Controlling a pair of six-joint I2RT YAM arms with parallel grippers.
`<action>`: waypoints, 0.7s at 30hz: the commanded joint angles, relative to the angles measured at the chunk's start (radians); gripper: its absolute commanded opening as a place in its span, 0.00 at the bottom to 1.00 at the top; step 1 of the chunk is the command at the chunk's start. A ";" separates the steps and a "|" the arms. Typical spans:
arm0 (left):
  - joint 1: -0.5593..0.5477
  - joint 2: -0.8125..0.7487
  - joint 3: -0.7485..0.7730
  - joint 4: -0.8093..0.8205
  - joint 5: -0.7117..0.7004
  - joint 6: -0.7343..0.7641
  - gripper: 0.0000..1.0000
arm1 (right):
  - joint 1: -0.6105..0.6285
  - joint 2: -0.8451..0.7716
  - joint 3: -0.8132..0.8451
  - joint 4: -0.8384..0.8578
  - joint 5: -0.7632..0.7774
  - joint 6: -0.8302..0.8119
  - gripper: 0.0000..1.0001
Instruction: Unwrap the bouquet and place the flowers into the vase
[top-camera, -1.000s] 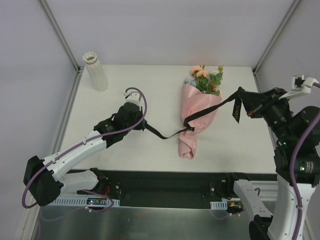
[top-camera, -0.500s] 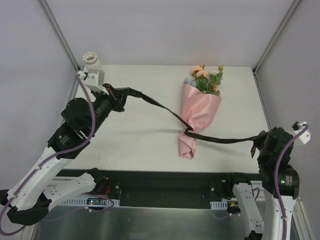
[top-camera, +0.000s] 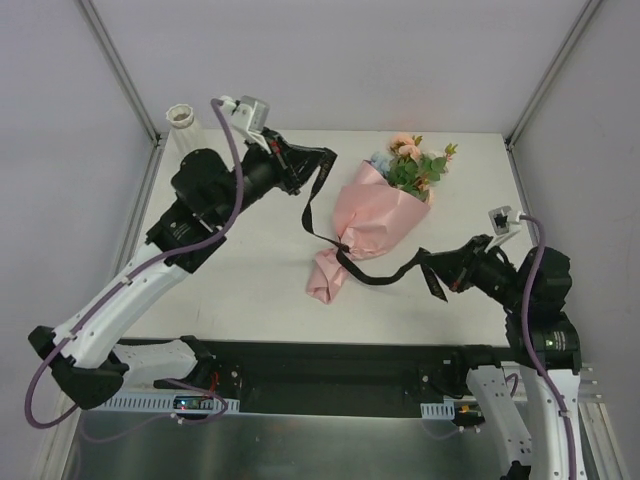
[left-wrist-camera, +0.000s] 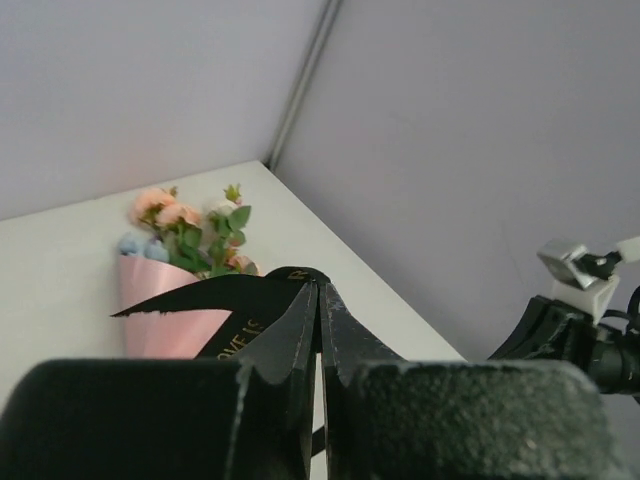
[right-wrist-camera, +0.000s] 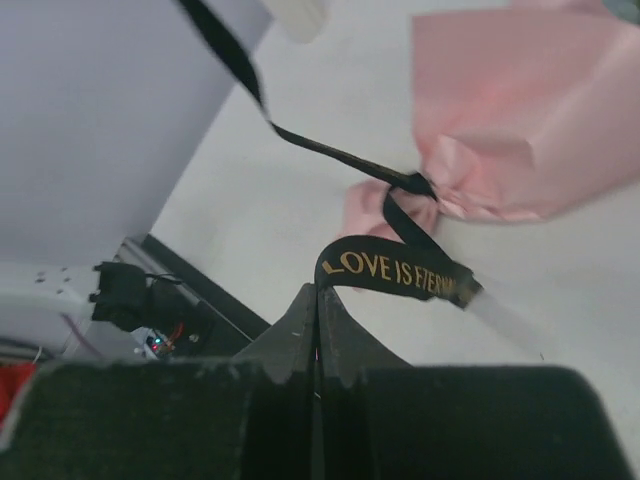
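Key relation: I have the bouquet (top-camera: 378, 212) lying between my arms, its long axis running from the near-left tail to the far-right flowers (top-camera: 410, 165).
Left gripper (top-camera: 300, 168): jaws clamped on one ribbon (top-camera: 372, 276) end, raised far-left of the bouquet.
Right gripper (top-camera: 437, 275): jaws pinched on the other end, near-right of the bouquet.
Nearer arm: probably neither.
Knot (top-camera: 345, 245): on the wrap's narrow part; too small to tell if it is loose.
Vase (top-camera: 181, 116): far-left corner, part-hidden behind my left arm.

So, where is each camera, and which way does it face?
Top external: above, behind the bases, looks down on white table; left arm, right arm show.
Left wrist: on its arm, faces the pink paper-wrapped bouquet; left pincer shows.
Right wrist: on its arm, faces the bouquet too; right pincer shows.
Shared: black gold-lettered ribbon, pinched by both.
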 joint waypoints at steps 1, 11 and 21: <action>0.010 0.112 0.094 0.110 0.228 -0.178 0.00 | 0.056 0.076 0.154 0.192 -0.260 -0.038 0.01; -0.101 0.566 0.630 0.106 0.713 -0.339 0.00 | 0.059 0.021 0.355 -0.094 0.400 -0.029 0.01; -0.207 0.797 0.991 0.106 0.772 -0.387 0.00 | 0.059 -0.114 0.426 -0.177 0.629 -0.066 0.01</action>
